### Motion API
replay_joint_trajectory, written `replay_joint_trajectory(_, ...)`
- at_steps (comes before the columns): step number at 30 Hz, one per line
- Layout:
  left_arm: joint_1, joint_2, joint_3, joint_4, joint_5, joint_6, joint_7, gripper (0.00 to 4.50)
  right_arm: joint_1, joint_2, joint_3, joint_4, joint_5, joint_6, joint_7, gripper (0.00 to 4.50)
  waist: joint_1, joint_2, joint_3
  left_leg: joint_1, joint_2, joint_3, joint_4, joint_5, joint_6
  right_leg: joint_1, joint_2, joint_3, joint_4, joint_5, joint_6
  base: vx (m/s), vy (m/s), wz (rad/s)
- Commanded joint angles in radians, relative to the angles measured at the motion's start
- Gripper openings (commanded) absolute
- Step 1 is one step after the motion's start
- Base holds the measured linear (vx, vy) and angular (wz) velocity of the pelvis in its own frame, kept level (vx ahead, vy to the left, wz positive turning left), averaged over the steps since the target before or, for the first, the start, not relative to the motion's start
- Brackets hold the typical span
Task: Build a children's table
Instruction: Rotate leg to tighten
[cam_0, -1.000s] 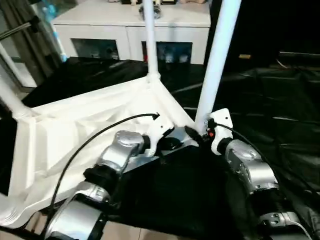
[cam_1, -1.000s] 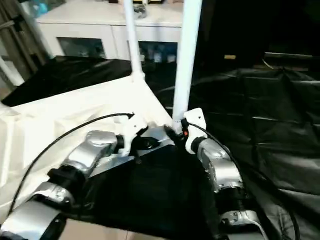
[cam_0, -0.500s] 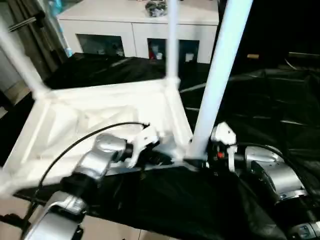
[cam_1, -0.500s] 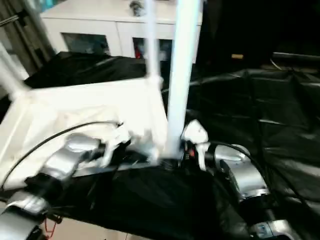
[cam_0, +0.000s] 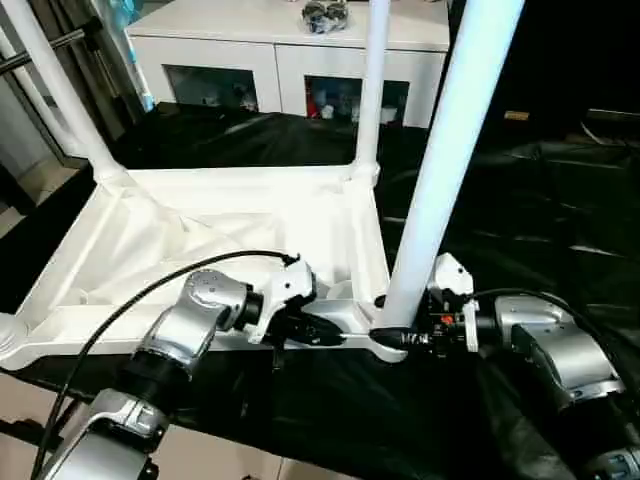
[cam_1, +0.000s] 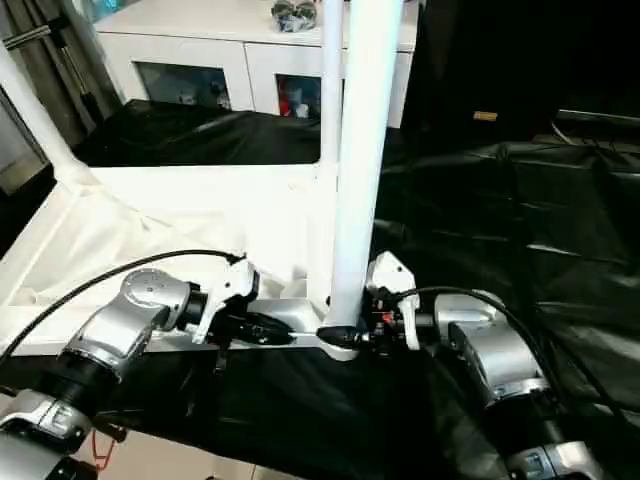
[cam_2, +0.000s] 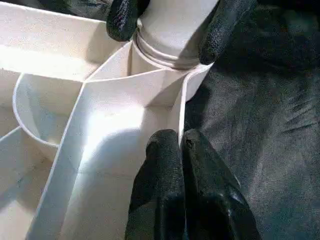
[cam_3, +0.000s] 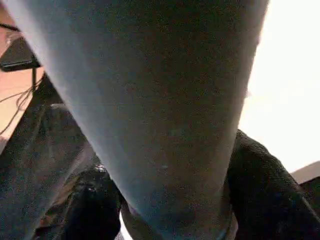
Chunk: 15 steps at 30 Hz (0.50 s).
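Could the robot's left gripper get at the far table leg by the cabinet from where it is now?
Probably not easily. The left gripper is shut, pinching the near rim of the tabletop, and the far leg stands at the far right corner. Nothing blocks the way, but it would have to let go and stretch right across.

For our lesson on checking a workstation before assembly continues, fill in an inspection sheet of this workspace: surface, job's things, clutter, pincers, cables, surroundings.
Surface: crinkled black plastic sheeting.
Job's things: white plastic ribbed tabletop lies underside up; three white tapered tube legs stand in corner sockets, the nearest leg by the pincers.
Clutter: nothing seen.
Pincers: left pincer shut on the tabletop's rim; right pincer straddles the nearest leg's base.
Cables: black cable loops over the left forearm.
Surroundings: white cabinet with glass doors behind.
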Motion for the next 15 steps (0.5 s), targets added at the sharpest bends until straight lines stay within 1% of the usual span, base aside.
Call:
replay_joint_trajectory(1, -0.03, -0.063, 0.024, 0.033, 0.018, 0.036, 0.169, 0.0, 0.009, 0.089, 0.068, 0.017, -0.005, 0.017, -0.062, 2.46, -0.005, -0.018, -0.043, -0.001, 0.02, 0.004, -0.064, -0.179, 0.063, 0.037, -0.044, 0.033, -0.073, -0.223, -0.238, 0.0, 0.0, 0.0)
replay_joint_trajectory(2, -0.05, -0.098, 0.038, 0.06, 0.03, 0.06, 0.25, 0.0, -0.008, 0.143, 0.041, 0.072, -0.04, 0.006, -0.194, 2.45, -0.006, -0.019, -0.041, 0.0, 0.019, 0.003, -0.067, -0.197, 0.051, 0.037, -0.043, 0.032, -0.077, -0.254, -0.228, 0.0, 0.0, 0.0)
replay_joint_trajectory(3, -0.06, -0.117, 0.045, 0.075, 0.035, 0.069, 0.293, 0.0, -0.019, 0.172, 0.026, 0.104, -0.057, 0.003, -0.268, 2.45, -0.012, -0.019, -0.037, 0.005, 0.016, 0.001, -0.072, -0.242, 0.02, 0.033, -0.044, 0.03, -0.084, -0.339, -0.208, 0.0, 0.0, 0.0)
replay_joint_trajectory(4, -0.076, -0.15, 0.058, 0.1, 0.042, 0.079, 0.365, 0.0, -0.034, 0.212, 0.003, 0.149, -0.076, 0.008, -0.371, 2.44, -0.016, -0.018, -0.037, 0.005, 0.015, -0.002, -0.074, -0.26, 0.009, 0.035, -0.044, 0.03, -0.086, -0.372, -0.194, 0.0, 0.0, 0.0)
replay_joint_trajectory(5, -0.085, -0.169, 0.061, 0.115, 0.045, 0.082, 0.398, 0.0, -0.042, 0.235, -0.007, 0.175, -0.088, 0.004, -0.428, 2.44, -0.027, -0.021, -0.039, 0.003, 0.013, -0.007, -0.076, -0.278, -0.01, 0.035, -0.044, 0.028, -0.09, -0.4, -0.169, 0.0, 0.0, 0.0)
replay_joint_trajectory(6, -0.096, -0.188, 0.064, 0.132, 0.049, 0.082, 0.434, 0.0, -0.053, 0.26, -0.016, 0.205, -0.102, -0.002, -0.494, 2.44, -0.029, -0.019, -0.039, 0.005, 0.013, -0.007, -0.076, -0.288, -0.01, 0.033, -0.043, 0.029, -0.092, -0.403, -0.166, 0.0, 0.0, 0.0)
replay_joint_trajectory(7, -0.099, -0.195, 0.065, 0.139, 0.052, 0.081, 0.449, 0.0, -0.058, 0.27, -0.02, 0.217, -0.109, -0.004, -0.521, 2.43, -0.033, -0.02, -0.04, 0.005, 0.011, -0.006, -0.074, -0.294, -0.006, 0.031, -0.042, 0.031, -0.094, -0.4, -0.163, 0.0, 0.0, 0.0)
replay_joint_trajectory(8, -0.109, -0.212, 0.067, 0.155, 0.056, 0.076, 0.479, 0.0, -0.072, 0.292, -0.03, 0.247, -0.126, -0.008, -0.596, 2.43, -0.034, -0.021, -0.04, 0.004, 0.01, -0.007, -0.074, -0.294, -0.004, 0.031, -0.043, 0.031, -0.095, -0.399, -0.161, 0.0, 0.0, 0.0)
replay_joint_trajectory(9, -0.119, -0.237, 0.066, 0.169, 0.059, 0.069, 0.505, 0.0, -0.091, 0.324, -0.043, 0.281, -0.14, -0.001, -0.677, 2.43, -0.034, -0.007, -0.04, 0.005, 0.009, -0.008, -0.076, -0.302, -0.004, 0.03, -0.042, 0.031, -0.094, -0.395, -0.162, 0.0, 0.0, 0.0)
replay_joint_trajectory(10, -0.119, -0.238, 0.066, 0.17, 0.059, 0.069, 0.506, 0.0, -0.092, 0.325, -0.043, 0.282, -0.14, -0.001, -0.679, 2.43, -0.039, -0.014, -0.04, 0.003, 0.009, -0.006, -0.076, -0.302, -0.002, 0.03, -0.04, 0.032, -0.098, -0.39, -0.159, 0.0, 0.0, 0.0)
replay_joint_trajectory(11, -0.118, -0.252, 0.061, 0.166, 0.058, 0.068, 0.496, 0.0, -0.095, 0.344, -0.047, 0.274, -0.133, -0.008, -0.679, 2.43, -0.04, -0.011, -0.042, 0.006, 0.008, -0.005, -0.074, -0.311, 0.002, 0.028, -0.038, 0.032, -0.098, -0.374, -0.16, 0.0, 0.0, 0.0)
replay_joint_trajectory(12, -0.117, -0.252, 0.058, 0.165, 0.057, 0.065, 0.486, 0.0, -0.095, 0.351, -0.056, 0.264, -0.119, -0.01, -0.668, 2.43, -0.04, -0.014, -0.042, 0.003, 0.008, -0.005, -0.074, -0.308, 0.007, 0.03, -0.038, 0.033, -0.097, -0.364, -0.16, 0.0, 0.0, 0.0)
replay_joint_trajectory(13, -0.117, -0.252, 0.058, 0.165, 0.057, 0.065, 0.485, 0.0, -0.095, 0.351, -0.056, 0.264, -0.119, -0.01, -0.668, 2.43, -0.039, -0.012, -0.044, 0.0, 0.008, -0.005, -0.074, -0.297, 0.015, 0.034, -0.038, 0.033, -0.094, -0.34, -0.164, 0.0, 0.0, 0.0)
replay_joint_trajectory(14, -0.119, -0.254, 0.06, 0.169, 0.062, 0.061, 0.48, 0.0, -0.097, 0.363, -0.07, 0.262, -0.112, -0.013, -0.665, 2.78, -0.039, -0.011, -0.045, 0.0, 0.009, -0.005, -0.074, -0.291, 0.019, 0.034, -0.038, 0.033, -0.093, -0.326, -0.168, 0.0, 0.0, 0.0)
replay_joint_trajectory(15, -0.123, -0.248, 0.058, 0.176, 0.066, 0.045, 0.463, 0.0, -0.099, 0.368, -0.086, 0.251, -0.093, -0.007, -0.639, 2.99, -0.04, -0.012, -0.046, -0.001, 0.009, -0.004, -0.073, -0.28, 0.024, 0.034, -0.037, 0.033, -0.092, -0.303, -0.175, 0.0, 0.0, 0.0)
